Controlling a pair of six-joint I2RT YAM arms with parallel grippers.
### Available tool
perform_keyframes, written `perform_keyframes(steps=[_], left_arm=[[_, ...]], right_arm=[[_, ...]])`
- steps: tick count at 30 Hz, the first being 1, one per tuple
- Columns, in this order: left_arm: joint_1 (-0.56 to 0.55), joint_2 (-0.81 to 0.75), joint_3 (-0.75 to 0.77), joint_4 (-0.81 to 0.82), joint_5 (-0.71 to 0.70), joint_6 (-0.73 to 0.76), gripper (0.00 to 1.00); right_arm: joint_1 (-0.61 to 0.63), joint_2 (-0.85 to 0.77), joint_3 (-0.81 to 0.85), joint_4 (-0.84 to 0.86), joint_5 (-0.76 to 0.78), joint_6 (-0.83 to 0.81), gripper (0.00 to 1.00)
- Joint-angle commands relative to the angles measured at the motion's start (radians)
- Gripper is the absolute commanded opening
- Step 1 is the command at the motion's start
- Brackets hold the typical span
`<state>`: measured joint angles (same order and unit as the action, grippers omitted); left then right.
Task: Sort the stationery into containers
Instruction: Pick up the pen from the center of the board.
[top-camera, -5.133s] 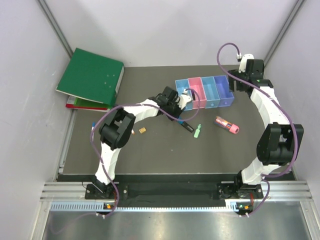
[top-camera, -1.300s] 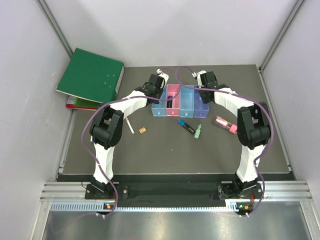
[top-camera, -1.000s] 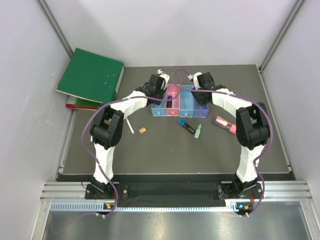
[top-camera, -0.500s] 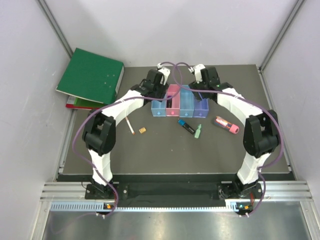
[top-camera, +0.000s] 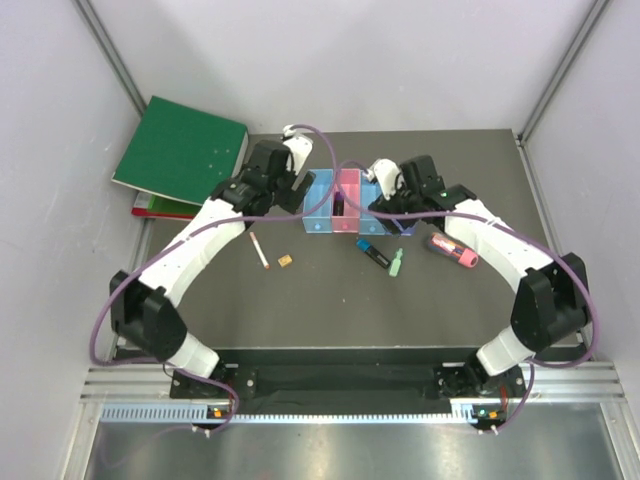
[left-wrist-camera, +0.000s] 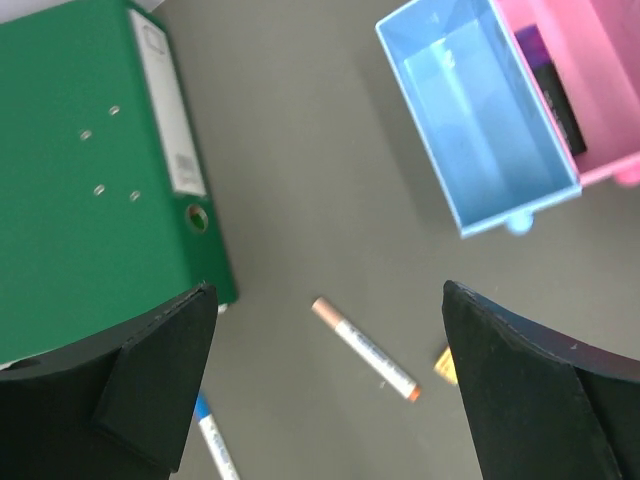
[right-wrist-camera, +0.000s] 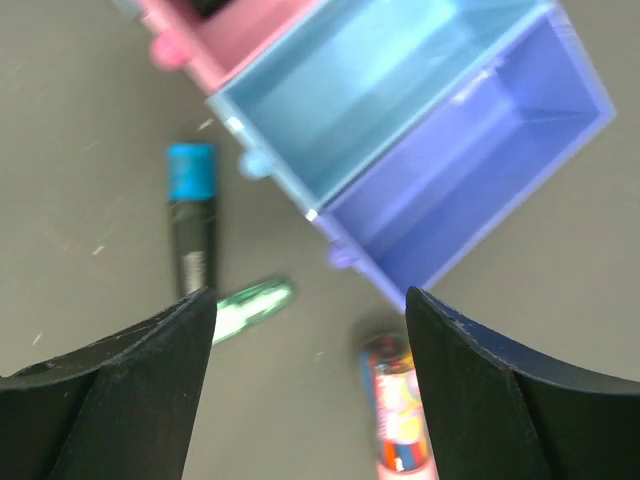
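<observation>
From high over the near edge at 6 o'clock, looks down on the whole surface (top-camera: 300, 310), far off. From the left wrist, faces down at a slant, close: green binder (left-wrist-camera: 70, 180) at 10 o'clock, pink bin (left-wrist-camera: 612, 80) at 2. From the right wrist, closer still: same pink bin at 11.

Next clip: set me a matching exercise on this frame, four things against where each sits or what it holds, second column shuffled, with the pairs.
Things
1. black-blue marker
2. thin pinkish stick
3. pink bin
4. green binder

Place or state
A. lies on the table next to the tiny orange piece
B. sits at the far left corner
C. has a dark item inside
D. lies on the table next to the small green piece

Pairs: 1-D, 2-A, 3-C, 4-B
</observation>
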<state>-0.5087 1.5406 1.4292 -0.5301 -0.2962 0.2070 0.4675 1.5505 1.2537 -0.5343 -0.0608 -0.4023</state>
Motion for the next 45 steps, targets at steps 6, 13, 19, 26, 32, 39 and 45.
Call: perform_keyframes(steps=[6,13,19,26,32,39,45], left_arm=[[0.015,-0.174,-0.081,-0.056,0.078,0.06,0.99],[0.015,-0.185,-0.125,-0.033,0.086,0.037,0.99],[0.018,-0.195,-0.134,-0.025,0.088,0.043,0.99],[0.03,-0.206,-0.157,-0.005,0.097,0.038,0.99],[0.045,-0.206,-0.153,0.012,0.101,0.045,0.99],[0.055,-0.209,-0.141,0.005,0.095,0.06,0.99],[0.062,-0.234,-0.171,0.013,0.088,0.081,0.99]], right_arm=[[0.094,0.068,-0.057,0.003,-0.074,-0.006,0.73],[0.123,0.206,-0.034,0.04,-0.04,-0.001,0.73],[0.132,0.316,0.004,0.051,-0.024,0.002,0.7],[0.155,0.396,0.032,0.057,-0.011,-0.001,0.5],[0.166,0.411,0.036,0.048,-0.016,-0.006,0.03],[0.197,0.31,0.021,0.001,-0.03,0.002,0.0],[0.211,0.175,0.093,-0.085,-0.109,0.031,0.0]])
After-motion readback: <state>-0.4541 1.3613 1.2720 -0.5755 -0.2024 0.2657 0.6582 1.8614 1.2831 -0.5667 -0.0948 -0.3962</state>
